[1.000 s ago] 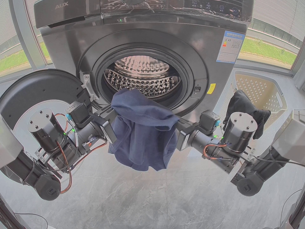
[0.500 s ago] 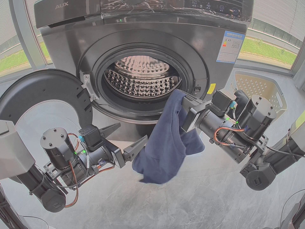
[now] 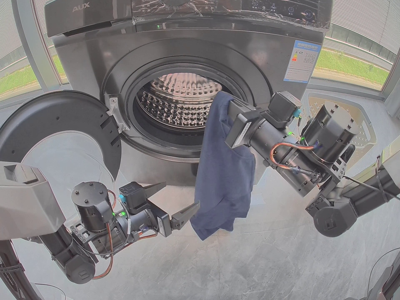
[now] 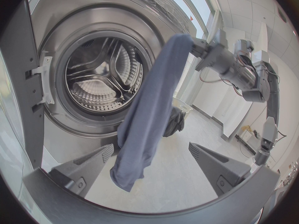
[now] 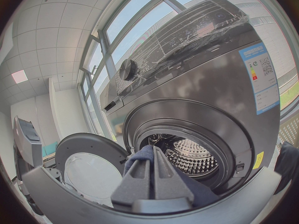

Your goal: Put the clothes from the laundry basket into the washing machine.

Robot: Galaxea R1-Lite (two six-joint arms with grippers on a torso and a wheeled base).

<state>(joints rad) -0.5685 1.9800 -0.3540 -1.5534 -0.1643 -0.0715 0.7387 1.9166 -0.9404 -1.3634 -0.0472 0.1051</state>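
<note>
A navy blue garment (image 3: 225, 159) hangs from my right gripper (image 3: 228, 103), which is shut on its top edge at the right rim of the washing machine's open drum (image 3: 183, 101). In the right wrist view the shut fingers (image 5: 140, 178) pinch the blue garment (image 5: 140, 154) before the drum (image 5: 190, 159). My left gripper (image 3: 181, 194) is open, low and to the left of the garment's hem, holding nothing. From the left wrist, the garment (image 4: 149, 115) hangs beyond the open left gripper (image 4: 150, 147). The beige laundry basket (image 3: 358, 121) stands on the right with a dark garment (image 4: 174, 122) draped on it.
The washing machine (image 3: 187, 42) fills the space ahead. Its round door (image 3: 54, 121) is swung open to the left, just above my left arm. Grey floor (image 3: 208, 263) lies open in front. Windows run behind the machine on both sides.
The left gripper let go of the blue garment, opened and dropped down slightly to the right. The right gripper carried the garment up and toward the drum opening.
</note>
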